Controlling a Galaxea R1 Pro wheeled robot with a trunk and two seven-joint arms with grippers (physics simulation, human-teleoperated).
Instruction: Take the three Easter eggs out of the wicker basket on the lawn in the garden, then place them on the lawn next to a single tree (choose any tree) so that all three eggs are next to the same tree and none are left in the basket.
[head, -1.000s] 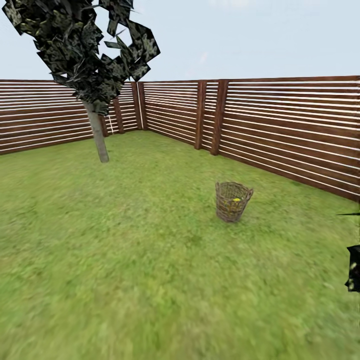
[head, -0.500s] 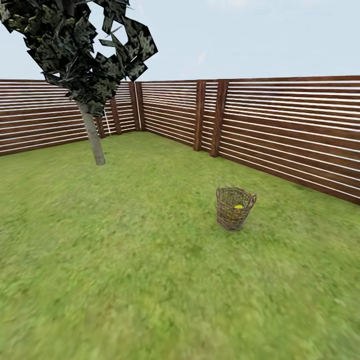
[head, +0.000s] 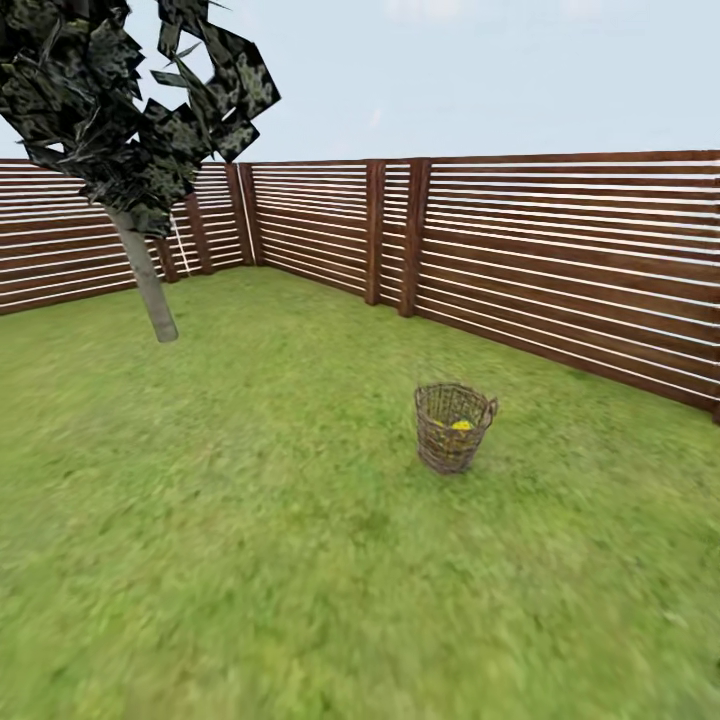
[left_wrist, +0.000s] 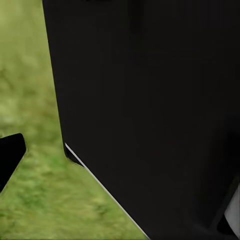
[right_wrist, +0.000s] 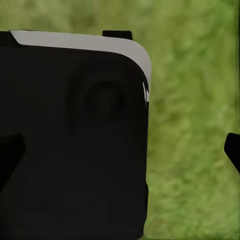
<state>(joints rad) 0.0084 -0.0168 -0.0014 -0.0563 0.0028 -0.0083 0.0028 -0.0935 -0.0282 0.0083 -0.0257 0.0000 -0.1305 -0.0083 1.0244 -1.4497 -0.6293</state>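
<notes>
Swung and rolled nearer over the last second, bringing the small round brown-grey wicker basket (head: 454, 427) to four o'clock of the pale-trunked tree (head: 148, 283), yellow still inside; claw states untellable, black housings blocking.

From the head view, the wicker basket (head: 455, 427) stands upright on the lawn (head: 250, 520), right of centre and well apart from everything else. Inside it lies at least 1 Easter egg (head: 461, 425), low against the far wall; how many more are in there cannot be told. The tree (head: 145, 285) rises from the grass far to the left and behind the basket. The fence (head: 560, 270) runs behind both, meeting at a corner behind the tree.
</notes>
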